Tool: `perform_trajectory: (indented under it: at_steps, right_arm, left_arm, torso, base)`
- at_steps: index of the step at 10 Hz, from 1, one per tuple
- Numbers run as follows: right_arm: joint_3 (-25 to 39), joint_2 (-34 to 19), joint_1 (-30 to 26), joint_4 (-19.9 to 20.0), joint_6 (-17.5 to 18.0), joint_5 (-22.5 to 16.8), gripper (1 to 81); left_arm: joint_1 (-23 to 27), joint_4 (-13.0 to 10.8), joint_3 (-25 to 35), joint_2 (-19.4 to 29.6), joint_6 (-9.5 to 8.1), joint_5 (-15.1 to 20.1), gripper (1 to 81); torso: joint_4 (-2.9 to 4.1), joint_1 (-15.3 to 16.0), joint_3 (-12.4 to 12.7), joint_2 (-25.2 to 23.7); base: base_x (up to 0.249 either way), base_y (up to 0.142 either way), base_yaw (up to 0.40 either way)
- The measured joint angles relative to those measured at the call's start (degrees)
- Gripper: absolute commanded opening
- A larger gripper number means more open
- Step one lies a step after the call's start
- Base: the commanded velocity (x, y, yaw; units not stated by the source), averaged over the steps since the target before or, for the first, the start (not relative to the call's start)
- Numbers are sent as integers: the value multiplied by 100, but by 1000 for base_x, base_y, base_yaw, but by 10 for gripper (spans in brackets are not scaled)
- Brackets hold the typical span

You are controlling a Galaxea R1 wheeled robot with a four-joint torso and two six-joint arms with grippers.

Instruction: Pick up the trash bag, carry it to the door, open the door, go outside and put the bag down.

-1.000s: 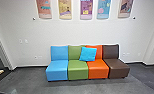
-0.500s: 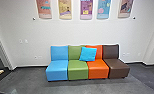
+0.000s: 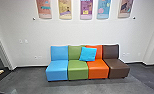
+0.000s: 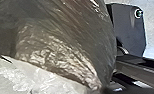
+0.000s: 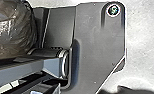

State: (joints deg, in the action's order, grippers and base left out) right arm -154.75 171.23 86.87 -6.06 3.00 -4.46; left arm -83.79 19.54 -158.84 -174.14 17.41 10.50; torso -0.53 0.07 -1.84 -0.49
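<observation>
Bag (image 4: 60, 32): wrist views; cushion (image 3: 88, 54): head.

Blue pillow (image 3: 88, 54) on colourful chairs (image 3: 57, 70).

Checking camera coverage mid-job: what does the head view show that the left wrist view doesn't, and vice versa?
Head view: a row of blue, green, orange and brown padded seats, a bright blue square cushion against their backs, and colourful posters on the white wall. Left wrist view: the dark, shiny plastic trash bag. Both: probably the grey floor, though it looks pale beside the bag.
</observation>
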Motion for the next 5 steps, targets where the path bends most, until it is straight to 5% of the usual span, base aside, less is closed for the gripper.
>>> perform_trajectory:
  at_steps: [5]
  right_arm:
    - [0, -2, -2, -61, 0, 2, 811]
  left_arm:
    - [-22, 0, 0, 2, 56, 0, 10]
  torso:
    - [0, 0, 0, 0]
  base:
    - [0, 0, -24]
